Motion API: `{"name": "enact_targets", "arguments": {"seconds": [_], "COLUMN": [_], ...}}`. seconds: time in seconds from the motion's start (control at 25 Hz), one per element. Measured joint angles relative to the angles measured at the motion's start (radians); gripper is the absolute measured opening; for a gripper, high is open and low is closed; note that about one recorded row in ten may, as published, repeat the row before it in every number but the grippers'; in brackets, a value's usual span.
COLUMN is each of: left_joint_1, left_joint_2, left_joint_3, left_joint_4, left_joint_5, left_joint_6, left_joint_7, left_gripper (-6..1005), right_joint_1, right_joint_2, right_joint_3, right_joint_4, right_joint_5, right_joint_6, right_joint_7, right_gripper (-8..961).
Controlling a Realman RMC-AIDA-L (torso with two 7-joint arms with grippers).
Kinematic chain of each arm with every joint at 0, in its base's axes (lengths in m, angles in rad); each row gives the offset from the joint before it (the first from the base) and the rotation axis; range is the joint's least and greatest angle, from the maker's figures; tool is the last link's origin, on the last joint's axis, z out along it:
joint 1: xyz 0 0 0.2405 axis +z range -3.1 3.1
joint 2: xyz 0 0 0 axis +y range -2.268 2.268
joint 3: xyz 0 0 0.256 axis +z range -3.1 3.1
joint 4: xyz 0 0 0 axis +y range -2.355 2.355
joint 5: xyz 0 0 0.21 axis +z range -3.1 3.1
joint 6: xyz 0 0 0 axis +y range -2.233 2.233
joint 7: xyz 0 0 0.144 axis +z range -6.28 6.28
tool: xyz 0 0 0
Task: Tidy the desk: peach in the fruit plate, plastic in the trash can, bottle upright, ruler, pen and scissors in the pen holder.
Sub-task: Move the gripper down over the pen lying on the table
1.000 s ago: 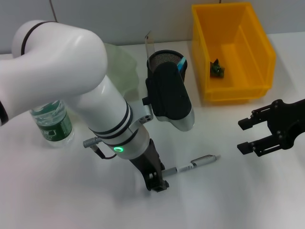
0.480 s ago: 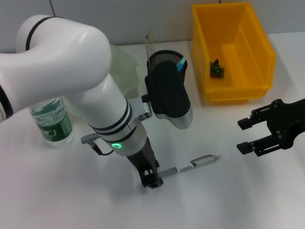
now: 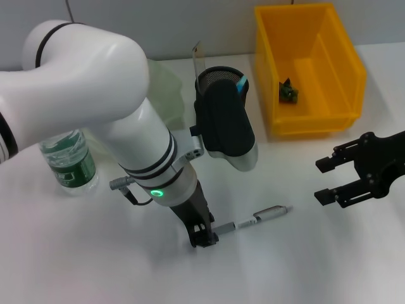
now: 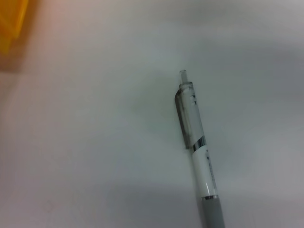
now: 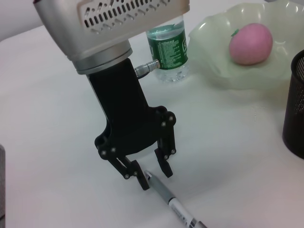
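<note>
Bottle (image 3: 68,159) stands upright well left of the pen holder (image 3: 221,85); fruit plate (image 5: 223,61) w/ 1 peach (image 5: 250,42) sits just left of the holder. Left end effector (image 3: 204,237) is down at the tabletop (image 3: 95,266) in front of the holder, fingers (image 5: 165,167) parted, straddling the grey grip end of the pen (image 3: 256,218), not yet clamped. Pen lies flat, running right from the fingers. Yellow trash can (image 3: 310,66) sits right of the holder, w/ what looks like green plastic inside. Right end effector (image 3: 334,180) is idle, open, well right of the holder.

Risks: the grasp is at the pen's very tip, so closing may squirt it sideways or roll it out. If held, the long free end could swing and miss the holder rim.
</note>
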Motion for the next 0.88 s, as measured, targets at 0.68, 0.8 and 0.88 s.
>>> {"name": "enact_targets", "arguments": {"seconds": [0.68, 0.8, 0.88], "left_joint_1": [0.005, 0.004, 0.004], "left_joint_2": [0.000, 0.000, 0.000], "left_joint_3": [0.026, 0.027, 0.027], "left_joint_4": [-0.001, -0.001, -0.002], "left_joint_5": [-0.012, -0.012, -0.012], "left_joint_6": [-0.016, -0.016, -0.017], "left_joint_7": [0.003, 0.004, 0.004], "left_gripper": [306, 300, 295], "right_joint_1": [0.007, 0.007, 0.007], "right_joint_2": [0.000, 0.000, 0.001], "right_joint_3": [0.003, 0.003, 0.003], "right_joint_4": [0.000, 0.000, 0.000], "right_joint_5": [-0.001, -0.001, -0.001], "right_joint_6": [0.000, 0.000, 0.000], "right_joint_7": [0.000, 0.000, 0.000], "right_gripper": [673, 672, 671]}}
